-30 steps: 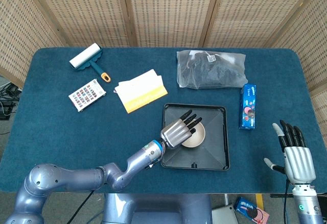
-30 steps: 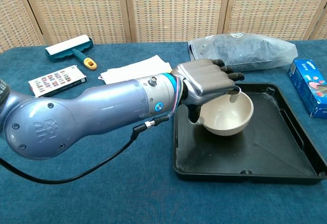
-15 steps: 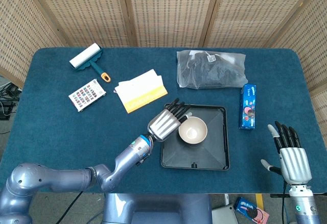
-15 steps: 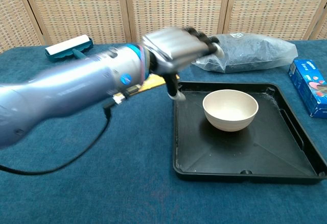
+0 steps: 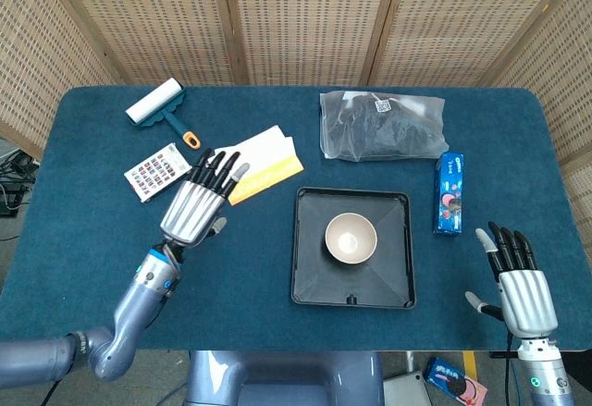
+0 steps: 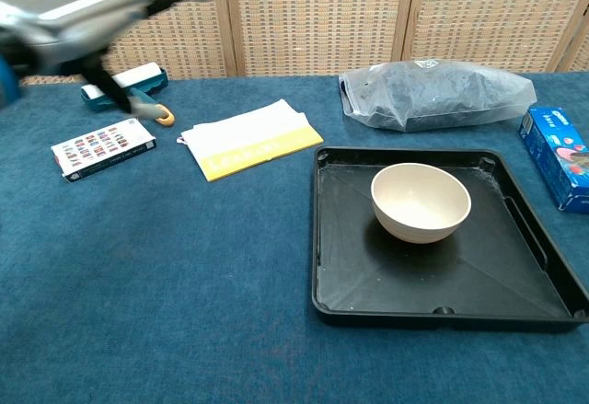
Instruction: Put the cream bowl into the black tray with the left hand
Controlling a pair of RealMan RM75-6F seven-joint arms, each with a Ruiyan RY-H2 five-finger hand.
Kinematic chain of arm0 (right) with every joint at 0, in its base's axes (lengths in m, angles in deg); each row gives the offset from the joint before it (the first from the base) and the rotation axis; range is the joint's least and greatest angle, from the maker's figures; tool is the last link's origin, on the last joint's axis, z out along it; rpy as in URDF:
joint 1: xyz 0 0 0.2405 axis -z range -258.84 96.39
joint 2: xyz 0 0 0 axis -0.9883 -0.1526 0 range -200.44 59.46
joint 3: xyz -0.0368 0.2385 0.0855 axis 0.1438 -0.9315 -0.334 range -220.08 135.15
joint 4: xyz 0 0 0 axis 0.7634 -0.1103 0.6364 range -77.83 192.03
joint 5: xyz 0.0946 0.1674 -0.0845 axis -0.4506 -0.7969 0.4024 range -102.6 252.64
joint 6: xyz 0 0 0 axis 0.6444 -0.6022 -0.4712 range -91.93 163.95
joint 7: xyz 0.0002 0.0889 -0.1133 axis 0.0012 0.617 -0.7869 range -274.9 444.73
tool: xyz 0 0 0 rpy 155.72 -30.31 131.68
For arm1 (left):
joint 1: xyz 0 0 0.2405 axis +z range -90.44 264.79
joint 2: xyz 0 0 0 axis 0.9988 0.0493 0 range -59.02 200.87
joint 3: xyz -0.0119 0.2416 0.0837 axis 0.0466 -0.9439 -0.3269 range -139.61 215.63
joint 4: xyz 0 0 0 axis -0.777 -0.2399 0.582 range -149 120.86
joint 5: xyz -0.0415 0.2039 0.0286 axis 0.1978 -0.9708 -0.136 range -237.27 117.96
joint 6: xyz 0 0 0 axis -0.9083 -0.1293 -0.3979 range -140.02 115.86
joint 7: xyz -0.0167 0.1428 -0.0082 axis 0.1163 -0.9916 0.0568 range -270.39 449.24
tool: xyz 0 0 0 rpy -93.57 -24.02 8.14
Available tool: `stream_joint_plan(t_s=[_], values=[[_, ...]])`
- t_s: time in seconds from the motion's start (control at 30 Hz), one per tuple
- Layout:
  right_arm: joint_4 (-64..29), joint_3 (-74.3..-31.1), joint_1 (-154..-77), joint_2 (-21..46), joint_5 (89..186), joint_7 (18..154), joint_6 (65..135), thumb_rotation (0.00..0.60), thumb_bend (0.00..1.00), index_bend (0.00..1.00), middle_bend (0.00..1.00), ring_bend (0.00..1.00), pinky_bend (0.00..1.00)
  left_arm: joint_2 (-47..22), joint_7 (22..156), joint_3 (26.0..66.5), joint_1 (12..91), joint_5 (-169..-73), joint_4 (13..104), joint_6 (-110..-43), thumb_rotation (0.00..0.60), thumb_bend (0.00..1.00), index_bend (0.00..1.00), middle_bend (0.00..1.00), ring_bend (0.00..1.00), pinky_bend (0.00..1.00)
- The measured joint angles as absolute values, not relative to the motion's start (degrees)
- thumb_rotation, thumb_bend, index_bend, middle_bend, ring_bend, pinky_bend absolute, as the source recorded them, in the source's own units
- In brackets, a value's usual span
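Observation:
The cream bowl [image 5: 350, 237] [image 6: 421, 202] stands upright inside the black tray [image 5: 311, 276] [image 6: 515, 275], near the tray's middle, with nothing touching it. My left hand [image 5: 197, 203] [image 6: 92, 13] is raised well to the left of the tray, fingers spread and empty; in the chest view it is blurred at the top left corner. At the table's near right edge my right hand [image 5: 518, 287] is held flat with fingers apart, holding nothing.
A clear bag of dark contents [image 5: 382, 126] lies behind the tray. A blue snack box [image 5: 449, 191] lies to its right. A yellow-and-white packet [image 5: 259, 163], a colour-swatch card [image 5: 157, 171] and a lint roller [image 5: 160, 105] lie at the left.
My left hand let go of the bowl in the tray, lifted and swung far to the left. The bowl stays in the tray. My right hand drifted slightly sideways.

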State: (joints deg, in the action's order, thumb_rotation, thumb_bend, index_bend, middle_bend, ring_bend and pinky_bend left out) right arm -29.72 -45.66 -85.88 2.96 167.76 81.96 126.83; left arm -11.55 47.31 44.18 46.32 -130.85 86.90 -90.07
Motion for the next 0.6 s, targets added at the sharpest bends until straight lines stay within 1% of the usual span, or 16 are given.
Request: stream_joint_plan(t_s=[0.13,0.3,0.43,0.6], values=[[-30.6,-45.5,-85.7,2.5,168.6,81.8,127.7,0.6,0.16,0.0,0.0,0.0,0.0,-8.0,47.9,39.6,53.0,-133.5,89.9,-96.7,0.6,0.17,0.0,0.0,0.0,0.0],[-31.6,-45.2,-85.4,2.0,169.6,81.2,128.5,0.6,0.16,0.0,0.0,0.0,0.0,-5.1,49.3,34.5,60.6,-136.2,92.5,-103.4,0.6,0.07,0.0,0.0,0.0,0.0],[-32.4,-45.0,-85.3,1.7,170.0,80.9,128.7,0.6,0.16,0.0,0.0,0.0,0.0,-3.4,50.8,30.5,65.9,-138.2,93.4,-107.4,0.6,0.07,0.0,0.0,0.0,0.0],[-33.0,-44.8,-85.3,1.5,170.7,80.4,128.7,0.6,0.16,0.0,0.0,0.0,0.0,-2.7,54.9,28.1,70.9,-141.7,91.3,-110.5,0.6,0.07,0.0,0.0,0.0,0.0]])
